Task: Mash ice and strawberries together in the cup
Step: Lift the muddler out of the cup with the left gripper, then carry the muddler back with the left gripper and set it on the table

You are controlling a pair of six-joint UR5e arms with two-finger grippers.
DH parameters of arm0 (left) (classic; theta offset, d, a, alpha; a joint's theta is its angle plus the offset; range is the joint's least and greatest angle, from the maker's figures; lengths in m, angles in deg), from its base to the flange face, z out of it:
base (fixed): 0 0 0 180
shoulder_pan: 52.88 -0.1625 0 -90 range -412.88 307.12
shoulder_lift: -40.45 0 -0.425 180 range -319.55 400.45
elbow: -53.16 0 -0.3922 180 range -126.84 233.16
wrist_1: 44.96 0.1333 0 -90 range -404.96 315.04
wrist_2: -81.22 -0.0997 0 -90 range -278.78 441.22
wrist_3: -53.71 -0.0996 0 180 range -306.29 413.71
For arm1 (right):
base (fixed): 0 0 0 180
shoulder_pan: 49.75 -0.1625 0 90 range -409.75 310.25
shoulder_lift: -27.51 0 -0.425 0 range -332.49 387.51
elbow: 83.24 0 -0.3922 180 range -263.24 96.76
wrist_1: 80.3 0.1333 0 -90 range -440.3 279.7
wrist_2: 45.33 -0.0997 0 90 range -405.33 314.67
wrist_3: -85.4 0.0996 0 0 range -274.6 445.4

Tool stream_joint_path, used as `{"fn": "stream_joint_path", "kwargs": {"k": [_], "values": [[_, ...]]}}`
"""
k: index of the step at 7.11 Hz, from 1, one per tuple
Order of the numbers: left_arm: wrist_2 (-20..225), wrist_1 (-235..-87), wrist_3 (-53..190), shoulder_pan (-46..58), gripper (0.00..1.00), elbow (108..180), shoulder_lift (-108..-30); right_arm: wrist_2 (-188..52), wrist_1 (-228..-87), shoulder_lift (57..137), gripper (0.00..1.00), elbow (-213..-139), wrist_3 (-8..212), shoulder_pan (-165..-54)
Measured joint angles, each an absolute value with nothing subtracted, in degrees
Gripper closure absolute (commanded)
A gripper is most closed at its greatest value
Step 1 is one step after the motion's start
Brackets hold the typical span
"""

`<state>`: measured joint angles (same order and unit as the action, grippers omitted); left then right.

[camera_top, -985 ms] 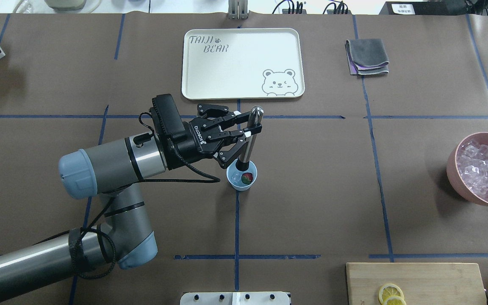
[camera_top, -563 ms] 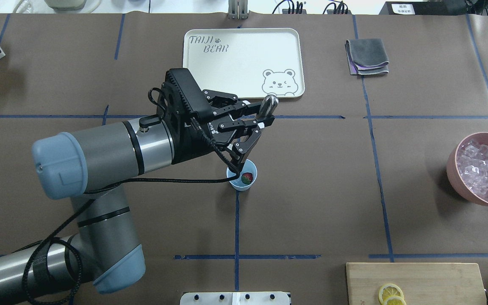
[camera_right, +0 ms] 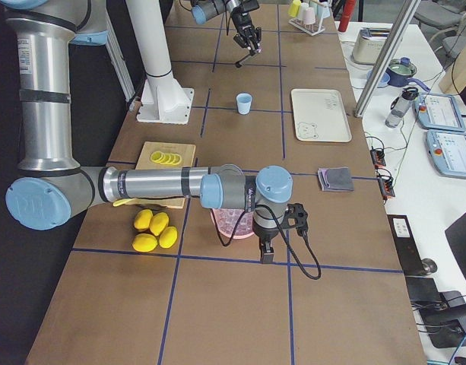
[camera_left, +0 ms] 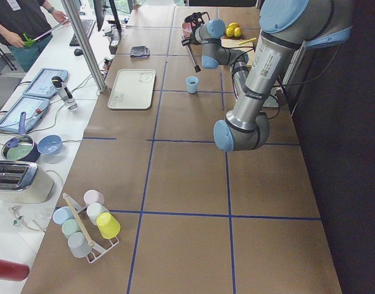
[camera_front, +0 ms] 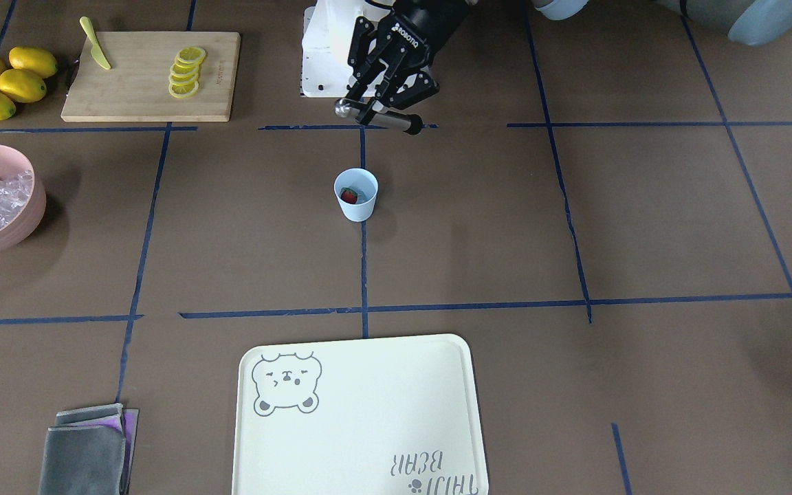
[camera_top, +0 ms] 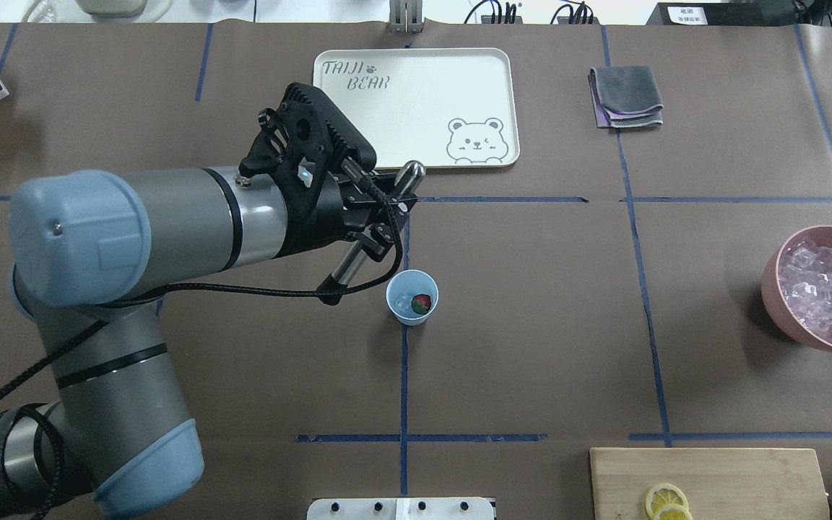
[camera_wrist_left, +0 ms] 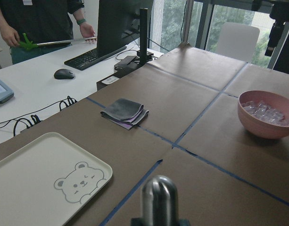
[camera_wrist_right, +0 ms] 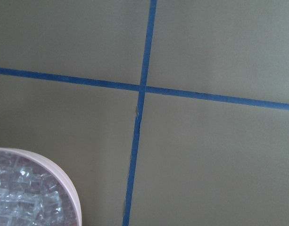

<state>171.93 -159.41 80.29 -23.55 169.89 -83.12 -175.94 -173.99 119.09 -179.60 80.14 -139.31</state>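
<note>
The light blue cup stands upright mid-table. Inside it lie a red strawberry and a few pieces of ice. My left gripper hangs above and beside the cup, shut on a metal muddler. The muddler is tilted, its lower end outside the cup, and its rounded top fills the bottom of the left wrist view. My right gripper hovers low by the pink bowl; whether it is open or shut I cannot tell.
A pink bowl of ice cubes sits at the robot's right. A cream bear tray, a folded grey cloth, a cutting board with lemon slices, and whole lemons lie around.
My left gripper has lifted the muddler out of the cup, swung it left and tilted it. The cup, strawberry and ice stay in place.
</note>
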Motion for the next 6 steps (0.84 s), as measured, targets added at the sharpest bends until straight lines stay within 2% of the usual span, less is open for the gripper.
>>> {"fn": "stream_joint_path", "kwargs": {"k": [4, 6], "values": [[187.48, -128.79, 80.2, -11.75, 1.0, 171.24, -81.28, -175.8, -173.91, 119.09, 0.01, -180.02, 80.93, -139.31], [189.38, -123.32, 80.65, -6.87, 0.92, 170.71, -76.51, -175.66, -173.9, 119.09, 0.01, -180.1, 81.0, -139.31]]}}
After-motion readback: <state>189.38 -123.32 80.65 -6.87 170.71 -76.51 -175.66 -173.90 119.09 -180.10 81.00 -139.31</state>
